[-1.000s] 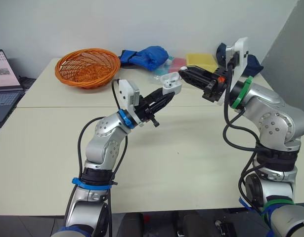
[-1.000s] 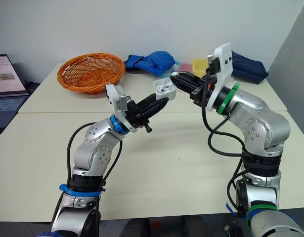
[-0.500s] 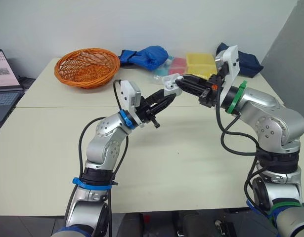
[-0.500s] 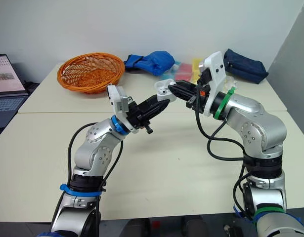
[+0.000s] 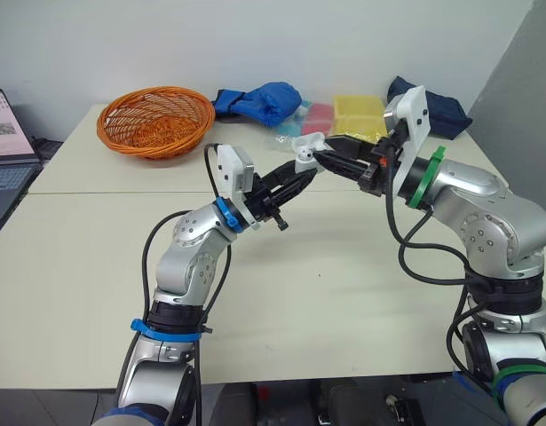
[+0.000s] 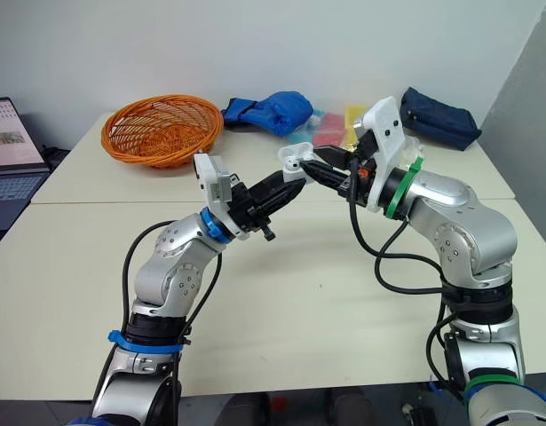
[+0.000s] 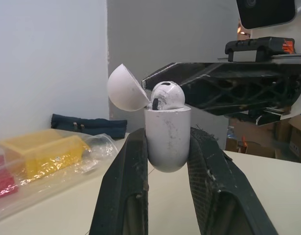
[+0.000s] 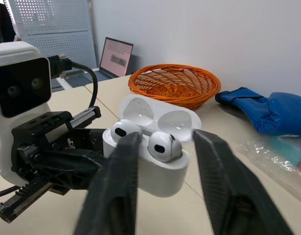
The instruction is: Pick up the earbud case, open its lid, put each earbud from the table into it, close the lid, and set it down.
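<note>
My left gripper is shut on the white earbud case, held upright above the table's middle with its lid swung open. Two white earbuds sit in the case's sockets. My right gripper reaches in from the right, its tips at the top of the case. In the right wrist view its black fingers stand apart on either side of one seated earbud, so it is open. In the left wrist view the left fingers press both sides of the case body.
An orange wicker basket stands at the back left, a blue cloth behind it to the right. Yellow and red boxes in plastic and a dark blue pouch lie at the back right. A laptop sits far left.
My right gripper has moved down slightly and its fingertips have parted at the open case. The left gripper has kept the case almost still.
</note>
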Robot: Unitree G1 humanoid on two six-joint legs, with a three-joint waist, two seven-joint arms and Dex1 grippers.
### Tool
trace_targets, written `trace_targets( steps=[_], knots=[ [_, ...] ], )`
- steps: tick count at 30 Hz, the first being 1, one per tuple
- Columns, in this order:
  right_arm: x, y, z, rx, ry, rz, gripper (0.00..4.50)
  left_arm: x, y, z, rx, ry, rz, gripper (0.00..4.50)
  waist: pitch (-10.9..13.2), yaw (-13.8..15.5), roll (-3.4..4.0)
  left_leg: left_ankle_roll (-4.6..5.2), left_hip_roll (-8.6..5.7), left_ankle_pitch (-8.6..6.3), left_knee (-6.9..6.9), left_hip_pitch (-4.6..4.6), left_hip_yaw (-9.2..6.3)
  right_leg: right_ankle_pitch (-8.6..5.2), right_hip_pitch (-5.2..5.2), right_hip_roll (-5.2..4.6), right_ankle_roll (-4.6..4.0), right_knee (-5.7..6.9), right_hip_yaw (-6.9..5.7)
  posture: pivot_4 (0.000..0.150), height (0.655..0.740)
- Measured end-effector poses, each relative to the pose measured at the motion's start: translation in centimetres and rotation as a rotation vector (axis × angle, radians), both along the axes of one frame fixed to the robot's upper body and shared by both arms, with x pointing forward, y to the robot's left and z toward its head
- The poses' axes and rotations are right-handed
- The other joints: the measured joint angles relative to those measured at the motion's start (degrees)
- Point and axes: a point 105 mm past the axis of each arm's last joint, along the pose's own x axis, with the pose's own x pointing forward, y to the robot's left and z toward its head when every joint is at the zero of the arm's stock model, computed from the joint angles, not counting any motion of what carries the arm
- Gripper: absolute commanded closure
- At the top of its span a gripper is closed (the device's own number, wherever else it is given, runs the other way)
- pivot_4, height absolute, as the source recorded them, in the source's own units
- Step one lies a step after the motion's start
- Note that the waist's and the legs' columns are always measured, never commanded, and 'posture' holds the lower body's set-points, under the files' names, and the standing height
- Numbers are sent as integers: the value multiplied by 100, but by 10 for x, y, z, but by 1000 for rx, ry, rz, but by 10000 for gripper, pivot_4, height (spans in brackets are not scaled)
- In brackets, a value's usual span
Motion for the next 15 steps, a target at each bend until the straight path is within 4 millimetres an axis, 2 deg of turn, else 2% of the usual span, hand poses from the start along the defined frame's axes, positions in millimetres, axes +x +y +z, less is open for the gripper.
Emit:
trace_targets(
  steps=[10,15],
  knots=[
    [-3,-3,2,1,-4,25,20016,-1,-1,1,-3,-6,-6,37737,0,3,0,0,0,0,-1,-8,-4,0,-2,0,0,-8,-5,1500,7400],
    [-14,-29,10,-20,22,100,20016,-2,-1,1,4,-17,-14,37737,0,12,0,2,-2,-1,-1,-13,-6,0,-1,-2,0,-20,-9,1500,7400]
  ],
)
